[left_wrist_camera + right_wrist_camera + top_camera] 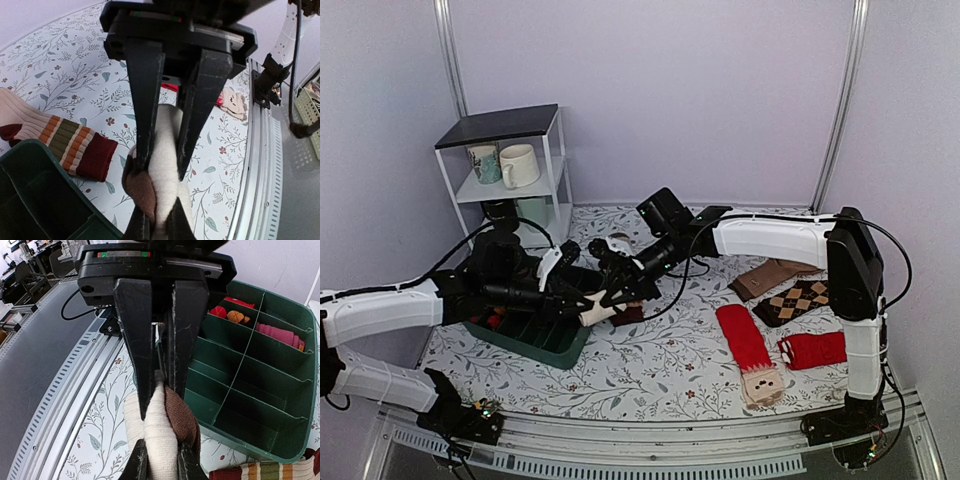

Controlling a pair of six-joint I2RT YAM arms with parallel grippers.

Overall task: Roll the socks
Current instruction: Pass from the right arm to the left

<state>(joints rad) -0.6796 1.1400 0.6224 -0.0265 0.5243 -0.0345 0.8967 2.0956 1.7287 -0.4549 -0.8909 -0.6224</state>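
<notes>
Two pincers: the left pincer (162, 167) and the right pincer (160, 395) are met tip to tip from opposite sides, both set on the same socks (162, 192).
Left pincer state: closed, with the cream fabric pinched tightly between its fingers.
Right pincer state: closed as well, with the same bundle clamped between its narrow jaws.
Place of the socks: between and just past the fingertips of both pincers. The green bin (250, 405) lies just beyond the right pincer's tips, and a striped sock (70, 142) lies apart, off to one side of the left pincer.
Look of the socks: a thick cream-white wad is seen, squeezed to a waist where it is gripped. A brown patch bulges out beside the fingers.
Contact with the cloth: the bundle is raised, not resting.
Risk, unrolling: the soft wad could spring open if one grip were released before the brown end is tucked.
Risk, slipping: only a narrow part is held, so the fabric could be pulled free by opposing tugs.
Risk, collision: the fingertips are almost touching, so they could be knocked together by a small misalignment.
</notes>
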